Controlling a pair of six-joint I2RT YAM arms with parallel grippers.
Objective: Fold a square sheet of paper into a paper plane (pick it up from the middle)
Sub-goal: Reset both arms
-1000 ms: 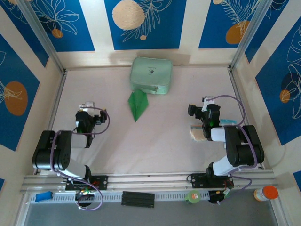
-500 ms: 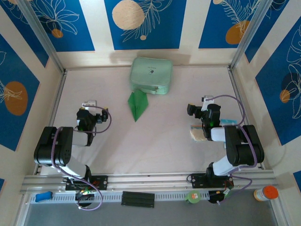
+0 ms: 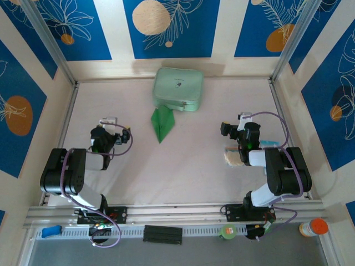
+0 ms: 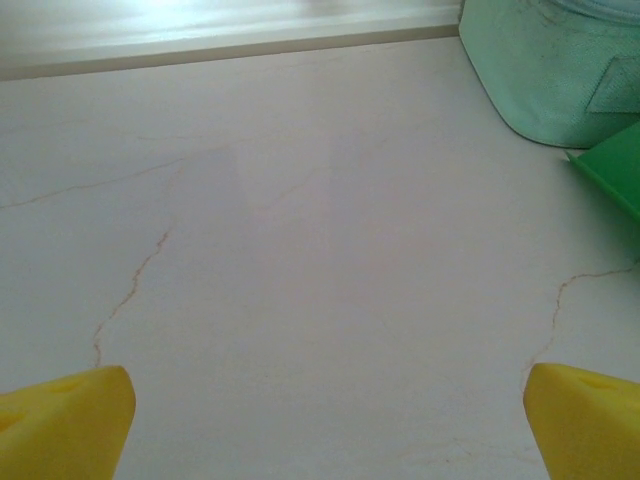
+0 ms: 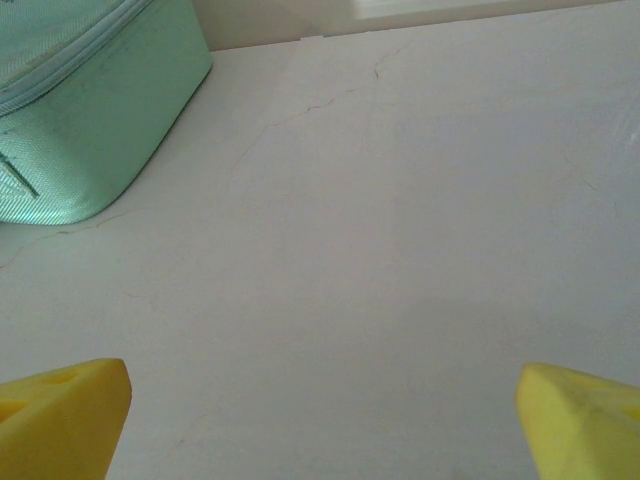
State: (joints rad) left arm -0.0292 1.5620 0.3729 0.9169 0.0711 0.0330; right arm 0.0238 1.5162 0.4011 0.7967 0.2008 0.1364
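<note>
The paper plane (image 3: pixel 162 123) is seen lying with its long axis from 12 to 6 o'clock, broad end at the mint pouch (image 3: pixel 178 88), at 3 o'clock of the nearer left gripper (image 3: pixel 108 124) and 9 o'clock of the right gripper (image 3: pixel 233 128), both spread wide and empty.

No legible txt or labels on anything.

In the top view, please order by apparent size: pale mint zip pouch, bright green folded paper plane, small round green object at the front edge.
Largest: pale mint zip pouch.
Then: bright green folded paper plane.
Smallest: small round green object.
</note>
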